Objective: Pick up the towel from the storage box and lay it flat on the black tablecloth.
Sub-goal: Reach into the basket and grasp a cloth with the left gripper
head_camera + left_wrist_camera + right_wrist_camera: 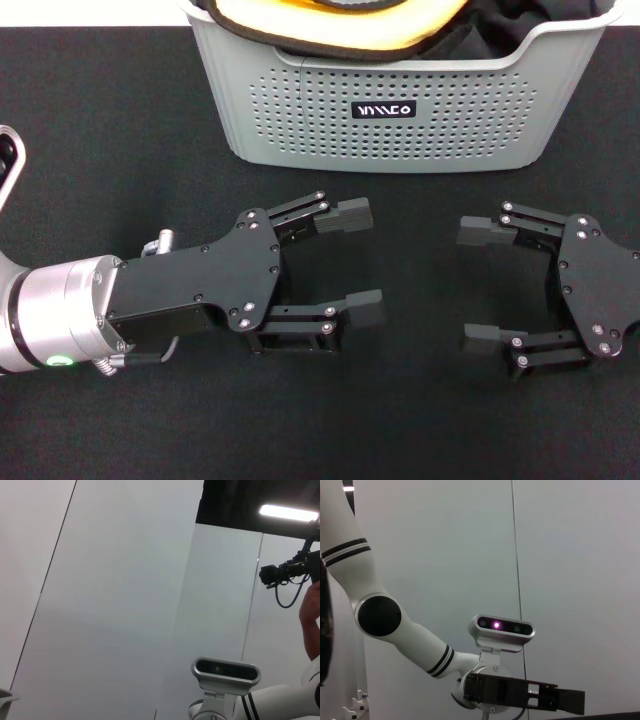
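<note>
Both end effectors, left (345, 262) and right (483, 285), hover wide apart, empty, above the black tablecloth (100, 150).

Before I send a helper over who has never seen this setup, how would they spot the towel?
Look past the two open grippers, left and right, to the grey perforated basket at the back of the black tablecloth. The towel lies bunched inside at the rim, bright yellow-orange, unlike the black cloth beside it.

Storage box (400, 140): matt grey perforated plastic. Towel (330, 25) inside it: soft fleece. Black tablecloth (100, 150) beneath: fine-woven matt fabric.
</note>
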You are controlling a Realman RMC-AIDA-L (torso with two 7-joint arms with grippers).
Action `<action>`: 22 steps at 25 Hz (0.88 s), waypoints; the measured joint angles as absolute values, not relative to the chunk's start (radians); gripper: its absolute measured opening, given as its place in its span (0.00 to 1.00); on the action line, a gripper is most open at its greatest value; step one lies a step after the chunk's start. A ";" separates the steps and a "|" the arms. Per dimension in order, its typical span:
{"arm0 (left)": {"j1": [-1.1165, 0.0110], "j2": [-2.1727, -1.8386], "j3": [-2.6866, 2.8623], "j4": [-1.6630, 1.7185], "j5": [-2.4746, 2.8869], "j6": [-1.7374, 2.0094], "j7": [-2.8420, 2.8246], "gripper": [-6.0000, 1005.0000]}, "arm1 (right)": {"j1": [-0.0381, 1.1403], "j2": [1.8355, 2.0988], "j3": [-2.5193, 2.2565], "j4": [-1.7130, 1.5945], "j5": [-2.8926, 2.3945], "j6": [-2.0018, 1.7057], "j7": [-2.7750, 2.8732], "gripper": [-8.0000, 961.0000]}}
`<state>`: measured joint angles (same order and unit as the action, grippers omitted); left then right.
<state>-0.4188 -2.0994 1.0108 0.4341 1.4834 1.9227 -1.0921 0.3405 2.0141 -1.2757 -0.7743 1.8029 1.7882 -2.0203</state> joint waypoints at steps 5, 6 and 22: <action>-0.419 -2.099 1.011 0.434 1.483 1.922 -1.092 0.88 | 0.340 2.014 -1.274 -0.773 1.803 1.788 -2.020 0.92; -0.419 -2.099 1.011 0.434 1.483 1.922 -1.092 0.88 | 0.340 2.014 -1.274 -0.773 1.803 1.788 -2.020 0.92; -0.421 -2.100 0.998 0.342 1.184 1.784 -1.095 0.88 | 0.344 2.014 -1.273 -0.731 1.809 1.787 -2.058 0.92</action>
